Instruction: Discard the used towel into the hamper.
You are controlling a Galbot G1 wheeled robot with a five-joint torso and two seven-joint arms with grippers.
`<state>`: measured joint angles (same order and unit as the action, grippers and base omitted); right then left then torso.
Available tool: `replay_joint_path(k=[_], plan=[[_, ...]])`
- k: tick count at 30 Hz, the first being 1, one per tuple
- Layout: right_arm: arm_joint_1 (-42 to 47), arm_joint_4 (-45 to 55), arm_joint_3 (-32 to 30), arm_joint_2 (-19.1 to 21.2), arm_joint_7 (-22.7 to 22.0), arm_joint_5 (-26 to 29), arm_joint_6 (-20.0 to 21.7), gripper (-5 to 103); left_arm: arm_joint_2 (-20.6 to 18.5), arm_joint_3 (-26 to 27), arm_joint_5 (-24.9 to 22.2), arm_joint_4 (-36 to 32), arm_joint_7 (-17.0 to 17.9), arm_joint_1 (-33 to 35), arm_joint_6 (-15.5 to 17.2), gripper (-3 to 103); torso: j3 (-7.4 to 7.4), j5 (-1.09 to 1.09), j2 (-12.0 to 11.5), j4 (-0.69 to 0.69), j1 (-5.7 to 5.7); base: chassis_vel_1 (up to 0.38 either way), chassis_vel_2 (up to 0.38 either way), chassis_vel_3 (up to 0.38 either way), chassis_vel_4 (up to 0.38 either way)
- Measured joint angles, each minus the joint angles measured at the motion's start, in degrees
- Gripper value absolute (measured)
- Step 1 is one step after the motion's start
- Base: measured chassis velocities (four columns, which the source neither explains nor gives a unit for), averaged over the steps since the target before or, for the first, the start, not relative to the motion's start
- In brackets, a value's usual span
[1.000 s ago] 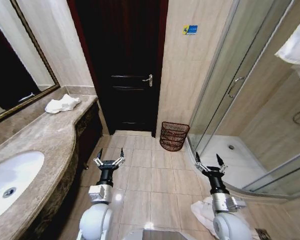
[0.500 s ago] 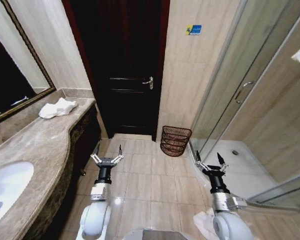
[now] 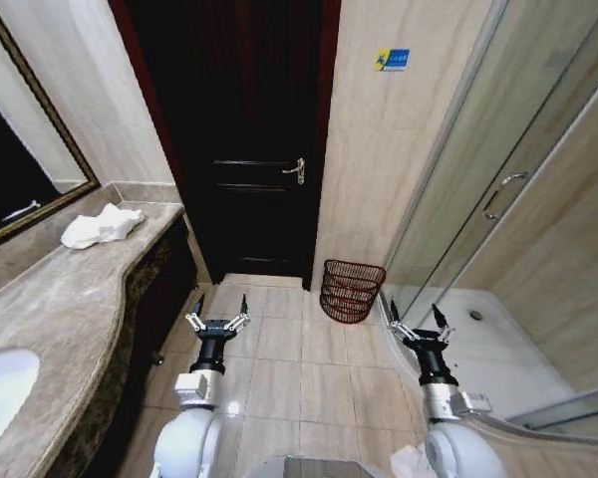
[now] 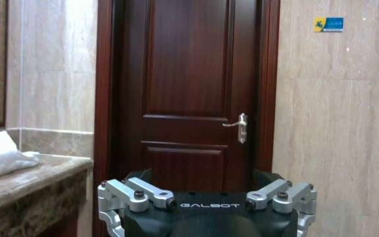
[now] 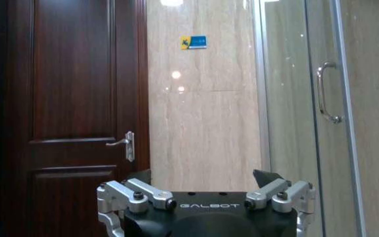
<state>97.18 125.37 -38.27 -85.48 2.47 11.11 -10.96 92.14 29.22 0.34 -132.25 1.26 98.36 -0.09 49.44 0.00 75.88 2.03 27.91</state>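
The used towel (image 3: 101, 226) lies crumpled at the left of the head view, on the far end of the marble table (image 3: 70, 309), beside the wall mirror (image 3: 25, 159). The hamper (image 3: 352, 291) stands on the tiled floor at frame centre, against the wall between the dark door (image 3: 249, 139) and the glass shower enclosure (image 3: 498, 199), well apart from the towel.

The left gripper (image 3: 217, 320) and right gripper (image 3: 416, 325) hang low in the frame, each with fingers spread wide and holding nothing.

Handling assessment: the towel is likely soft, light and limp, and will drape and trail when lifted. Pinch a raised fold near the middle of the bundle. The open-weave hamper appears light and may tip if bumped; release from above its rim.
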Motion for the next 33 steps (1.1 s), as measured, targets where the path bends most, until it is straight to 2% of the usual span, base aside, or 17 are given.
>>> replay_joint_path(k=[13, 27, 33], plan=[[-0.27, -0.22, 0.11, 0.16, -0.41, 0.57, 0.17, 100, 0.0, -0.2, -0.12, 0.73, 0.49, -0.48, -1.1, 100, -0.02, 0.0, 0.02, 0.0, -0.05, -0.01, 0.005, 0.007, -0.006], [-0.35, -0.68, 0.22, 0.15, -0.44, 0.3, 0.15, 100, 0.0, -0.7, -1.26, 1.08, -0.07, -0.25, -2.33, 100, 0.0, 0.0, 0.01, 0.0, -0.01, -0.11, 0.123, 0.124, -0.122], [-0.37, -0.79, 0.18, 0.19, -0.36, 0.11, 0.11, 100, 0.0, -0.62, -0.39, 1.35, -0.03, -0.21, -3.02, 100, 0.0, 0.0, 0.01, -0.01, -0.02, -0.103, 0.096, 0.096, -0.11]])
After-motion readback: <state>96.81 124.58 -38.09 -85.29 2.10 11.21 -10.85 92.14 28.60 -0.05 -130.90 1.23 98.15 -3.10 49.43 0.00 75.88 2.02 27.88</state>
